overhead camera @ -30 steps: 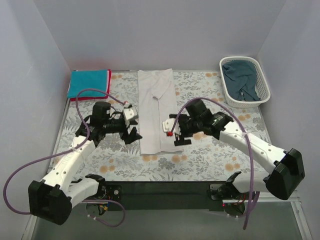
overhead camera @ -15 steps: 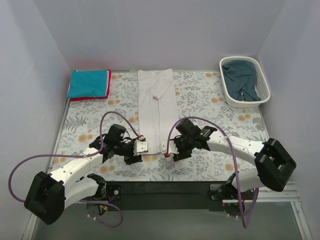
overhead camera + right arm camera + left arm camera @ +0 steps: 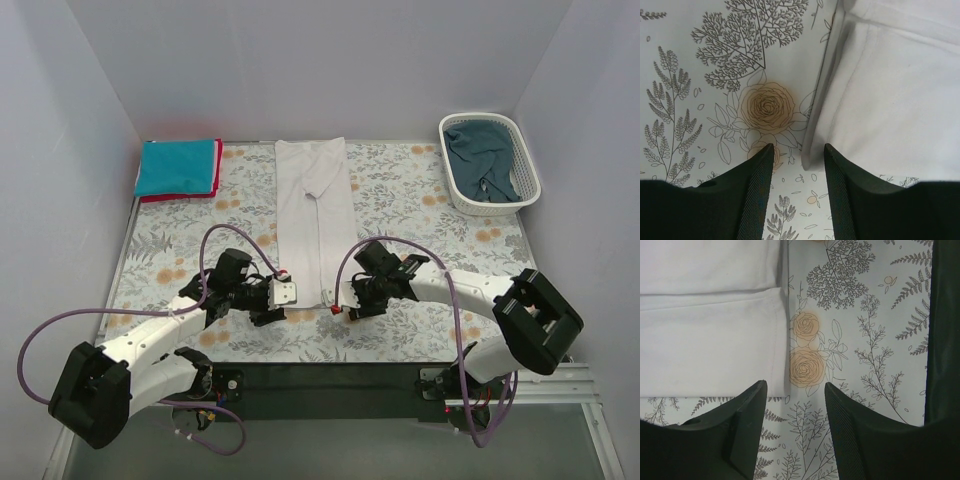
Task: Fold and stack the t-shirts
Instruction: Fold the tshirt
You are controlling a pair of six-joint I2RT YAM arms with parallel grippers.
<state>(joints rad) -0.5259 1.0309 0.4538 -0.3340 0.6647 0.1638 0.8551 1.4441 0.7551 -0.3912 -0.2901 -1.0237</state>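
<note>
Folding the white t-shirt (image 3: 315, 215) right now. Lies flat as a long thin strip down the middle of the flowery tablecloth (image 3: 420, 200), with the bottom end close to the arms.

Down low at the near left corner with the left gripper (image 3: 796, 390), fingers apart, cloth edge in the gap. Same at the near right corner with the right gripper (image 3: 799, 150): fingers apart, cloth edge in between. Not pinched yet, by the look of it.

Next, probably: squeeze both shut on the corners, lift a little, and bring the near end over to the far end. Needs both sides going together, or ends up crooked.

Already stacked at the far left: the teal t-shirt (image 3: 178, 167) on top of the red t-shirt (image 3: 180, 197). Waiting in the white basket (image 3: 530, 185) at the far right: the dark blue-teal t-shirt (image 3: 482, 160).
</note>
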